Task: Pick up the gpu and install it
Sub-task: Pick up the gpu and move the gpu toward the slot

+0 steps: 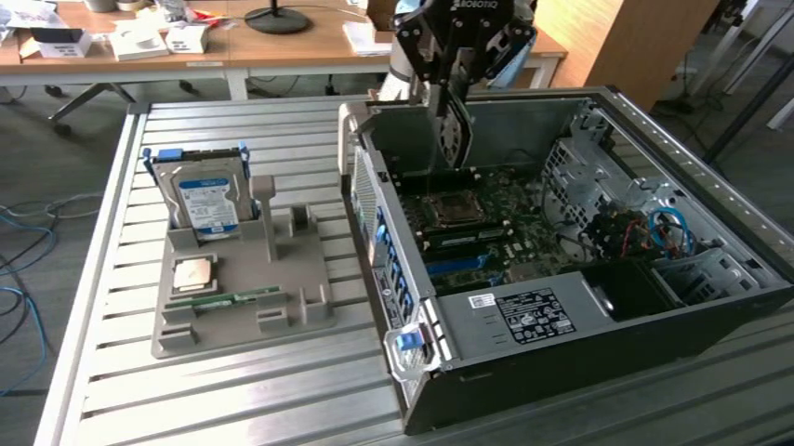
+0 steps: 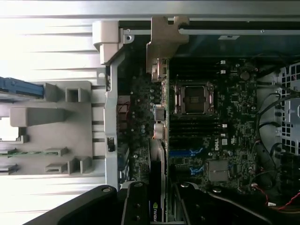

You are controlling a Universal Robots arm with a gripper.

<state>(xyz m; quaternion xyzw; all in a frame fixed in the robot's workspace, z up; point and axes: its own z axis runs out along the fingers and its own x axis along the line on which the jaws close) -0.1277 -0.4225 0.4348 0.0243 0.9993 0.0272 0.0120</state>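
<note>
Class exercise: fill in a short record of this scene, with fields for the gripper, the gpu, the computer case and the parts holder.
gripper: shut on the gpu
gpu: held upright on edge, over the motherboard
computer case: on its side, open, on the slatted table
parts holder: grey, beside the case; carries the hard drive and a memory stick

"ROBOTIQ" is printed on the pincer (image 1: 449, 91) housing. An Nvidia logo sits on the gpu (image 2: 155, 211). The hard drive (image 1: 205, 200) label is too small to read.
</note>
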